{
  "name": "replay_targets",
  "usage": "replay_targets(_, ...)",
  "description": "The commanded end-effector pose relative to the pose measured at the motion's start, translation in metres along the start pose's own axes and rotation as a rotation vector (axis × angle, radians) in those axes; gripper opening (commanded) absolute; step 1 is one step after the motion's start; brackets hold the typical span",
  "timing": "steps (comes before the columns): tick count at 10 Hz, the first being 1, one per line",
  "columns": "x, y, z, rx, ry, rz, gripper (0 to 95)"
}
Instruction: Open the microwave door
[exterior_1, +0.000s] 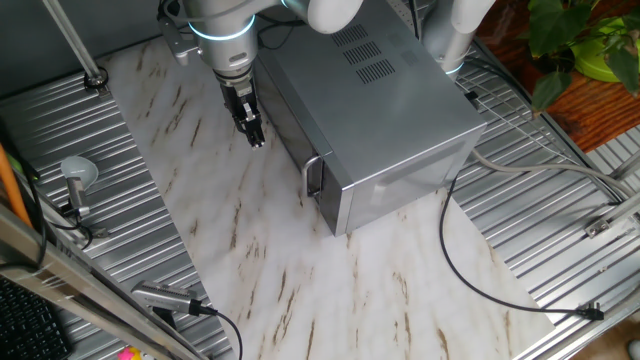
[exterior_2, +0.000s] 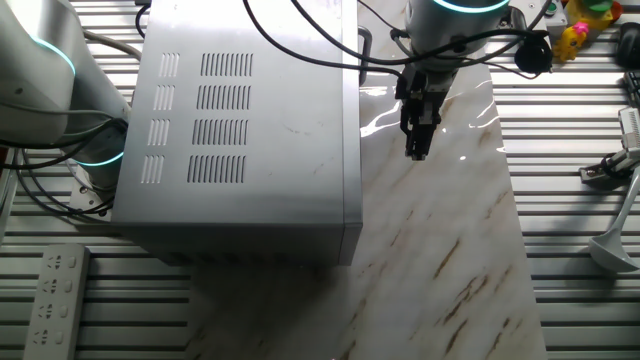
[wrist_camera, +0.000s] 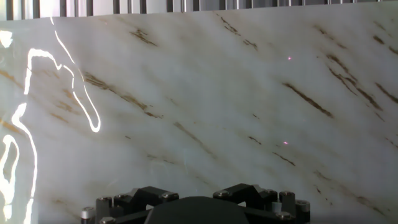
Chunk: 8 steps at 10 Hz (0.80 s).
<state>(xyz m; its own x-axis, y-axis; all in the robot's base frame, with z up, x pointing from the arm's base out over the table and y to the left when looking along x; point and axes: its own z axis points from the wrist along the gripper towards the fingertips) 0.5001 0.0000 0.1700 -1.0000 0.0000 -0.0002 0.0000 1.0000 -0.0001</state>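
The microwave (exterior_1: 385, 110) is a large silver box with vent slots on top, and it also shows in the other fixed view (exterior_2: 250, 130). Its dark door (exterior_1: 288, 122) is closed, with the silver bar handle (exterior_1: 313, 177) at the near edge. In the other fixed view the door is seen edge-on (exterior_2: 360, 150). My gripper (exterior_1: 256, 136) hangs fingers-down just in front of the door's far half, above the marble top, and holds nothing. It also shows in the other fixed view (exterior_2: 416, 148). Its fingers are wide open. The hand view shows only marble, a strip of the ribbed metal table and the gripper's base.
A marble slab (exterior_1: 250, 260) lies on the ribbed metal table (exterior_1: 560, 250). A second arm's base (exterior_1: 455, 35) stands behind the microwave. Cables (exterior_1: 480, 280) run on the right. A ladle (exterior_1: 75, 180) and a tool (exterior_1: 165, 298) lie at the left; a power strip (exterior_2: 55, 300) lies near the microwave's back.
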Motion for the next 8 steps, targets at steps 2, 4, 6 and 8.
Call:
replay_targets(2, -0.007, -0.001, -0.001, -0.071, -0.035, -0.133, 0.0)
replay_targets(4, -0.017, -0.004, -0.004, -0.068, -0.025, -0.137, 0.0)
replay_targets(6, -0.025, -0.015, 0.001, -0.069, -0.025, -0.157, 0.0)
replay_targets(8, -0.039, -0.031, 0.004, -0.071, -0.015, -0.181, 0.0)
